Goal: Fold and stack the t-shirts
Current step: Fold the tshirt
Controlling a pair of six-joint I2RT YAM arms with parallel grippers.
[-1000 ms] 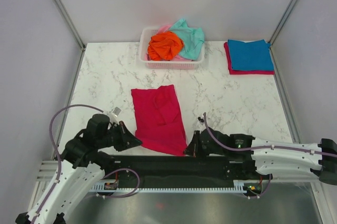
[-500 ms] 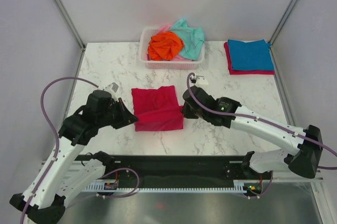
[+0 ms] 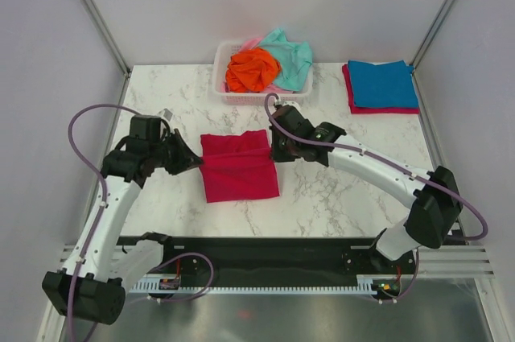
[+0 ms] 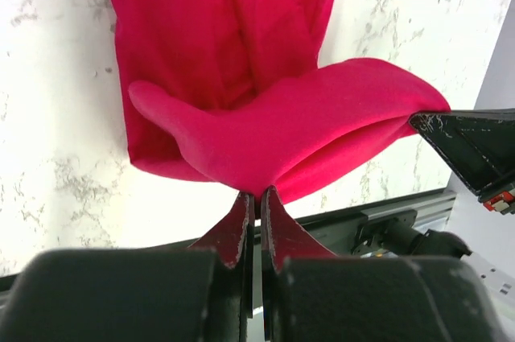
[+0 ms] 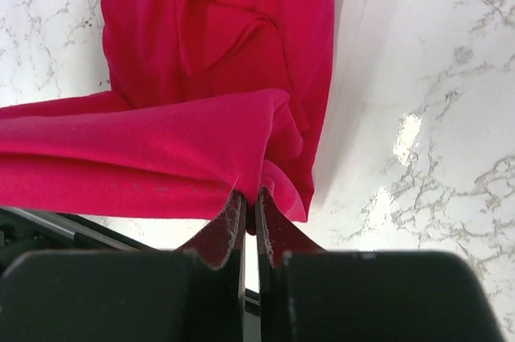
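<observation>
The crimson t-shirt (image 3: 239, 177) lies at the centre of the frame, and the left hand (image 3: 195, 163) and the right hand (image 3: 274, 152) are each pinched shut on its lifted edge, in the middle of a fold. At upper right a folded stack (image 3: 382, 84) of two is ready; three crumpled t-shirts (image 3: 251, 70) wait in the basket (image 3: 257, 100) at top centre.

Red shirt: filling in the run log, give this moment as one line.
step: mid-fold; left fingers: shut on red shirt, left edge; right fingers: shut on right edge; stack: far right corner
</observation>
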